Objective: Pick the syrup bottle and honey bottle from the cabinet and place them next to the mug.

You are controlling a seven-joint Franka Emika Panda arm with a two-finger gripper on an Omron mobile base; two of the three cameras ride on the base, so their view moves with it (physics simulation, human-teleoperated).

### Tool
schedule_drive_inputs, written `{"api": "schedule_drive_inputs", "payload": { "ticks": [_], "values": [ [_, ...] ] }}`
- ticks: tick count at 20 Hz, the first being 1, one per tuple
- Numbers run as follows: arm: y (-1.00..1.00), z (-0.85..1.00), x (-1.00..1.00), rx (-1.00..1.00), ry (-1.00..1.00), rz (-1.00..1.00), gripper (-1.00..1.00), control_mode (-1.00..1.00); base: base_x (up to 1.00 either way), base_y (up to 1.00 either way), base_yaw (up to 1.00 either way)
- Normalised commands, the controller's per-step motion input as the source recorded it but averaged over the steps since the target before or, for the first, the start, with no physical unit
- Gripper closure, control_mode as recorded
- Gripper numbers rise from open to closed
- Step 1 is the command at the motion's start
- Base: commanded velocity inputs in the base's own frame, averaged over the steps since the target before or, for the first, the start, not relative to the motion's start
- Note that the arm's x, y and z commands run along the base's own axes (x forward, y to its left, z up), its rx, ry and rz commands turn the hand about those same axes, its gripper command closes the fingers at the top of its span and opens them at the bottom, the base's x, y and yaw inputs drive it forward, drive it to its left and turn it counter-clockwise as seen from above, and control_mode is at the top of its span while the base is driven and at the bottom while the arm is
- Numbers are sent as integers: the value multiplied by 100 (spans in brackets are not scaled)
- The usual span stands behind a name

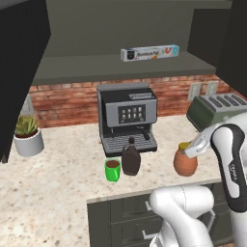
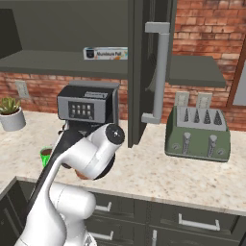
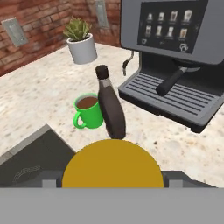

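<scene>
The squat orange ribbed honey bottle (image 1: 185,162) is held above the speckled counter (image 1: 58,178), the tool (image 1: 194,147) closed over its yellow lid, right of the dark brown syrup bottle (image 1: 130,157) and green mug (image 1: 113,170).

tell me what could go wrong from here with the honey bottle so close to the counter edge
1. The honey bottle hangs in the gripper apart from the mug, near the counter's front edge; a careless release could tip it off.
2. Moving it closer could knock the syrup bottle, which stands right beside the mug and looks top-heavy.
3. The end effector sits over the yellow lid, and its fingers are hidden, so the hold may be poor.
</scene>
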Motion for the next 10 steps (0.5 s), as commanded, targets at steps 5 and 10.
{"api": "schedule_drive_inputs", "payload": {
  "ticks": [5, 10],
  "values": [
    [0, -29, 44, 0, -3, 0, 100, -100, 0, 0, 0],
    [0, -7, 43, 0, 0, 0, 100, -100, 0, 0, 0]
  ]
}}
